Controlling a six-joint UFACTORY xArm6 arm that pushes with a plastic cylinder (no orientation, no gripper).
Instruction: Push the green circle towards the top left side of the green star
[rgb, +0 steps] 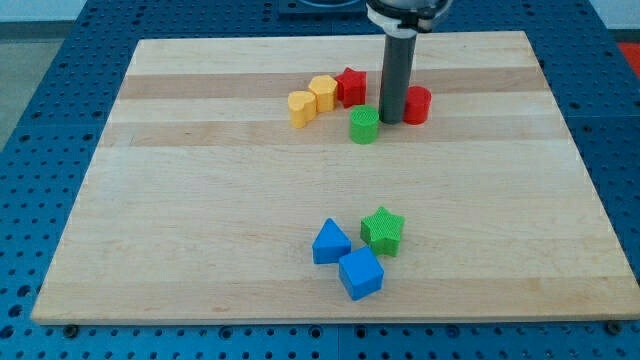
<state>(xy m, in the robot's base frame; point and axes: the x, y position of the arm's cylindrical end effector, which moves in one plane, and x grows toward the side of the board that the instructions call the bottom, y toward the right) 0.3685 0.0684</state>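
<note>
The arm entered from the view's top, only its rounded dark-and-white end piece showing at the frame's edge. From it a straight dark rod hung upright, neither tilted left nor right. My tip (391, 122) rested down at the table's surface, in the upper middle of the view.

Bright, even light falls from overhead, with no harsh glare on the pale worktop (200, 200). Shadows are short and soft, tucked close under each block and beside the dark rod (397, 80). Everything looks sharp from near edge to far edge, with little visible bending toward the corners
</note>
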